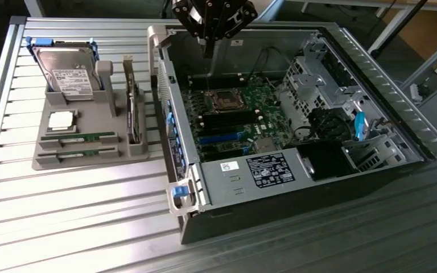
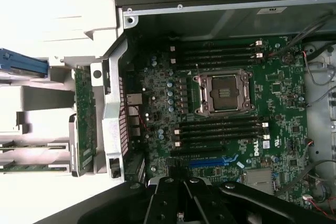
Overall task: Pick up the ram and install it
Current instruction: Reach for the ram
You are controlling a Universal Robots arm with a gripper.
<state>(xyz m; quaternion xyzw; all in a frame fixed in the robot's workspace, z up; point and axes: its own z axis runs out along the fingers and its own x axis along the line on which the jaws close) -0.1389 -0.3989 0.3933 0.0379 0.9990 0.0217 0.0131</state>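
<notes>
Standing by the slatted metal table (image 1: 66, 227), I see the gripper (image 1: 209, 52) hanging over the open computer case (image 1: 226, 187), near its far wall. Its fingers are pressed together and carry nothing. In the exterior view it sits at about twelve o'clock from the CPU socket (image 1: 222, 99) on the green motherboard (image 1: 238, 122).

The ram (image 1: 78, 138) lies flat in a slot of the grey tray (image 1: 82, 164), well apart from the gripper, at roughly nine o'clock from the case. Its twin (image 1: 77, 153) lies in the next slot, just at six o'clock from it. On the same tray a square silver chip (image 1: 61, 120) rests at twelve o'clock from the ram, a hard drive (image 1: 70, 77) stands further along that line, and an upright expansion card (image 1: 132, 111) stands at the tray's three o'clock edge.

From the wrist camera, the gripper (image 2: 181, 203) looks down on the motherboard (image 2: 278, 87), with black memory slots (image 2: 220, 53) on either side of the socket (image 2: 224, 94). The ram (image 2: 31, 145) shows faintly outside the case.
</notes>
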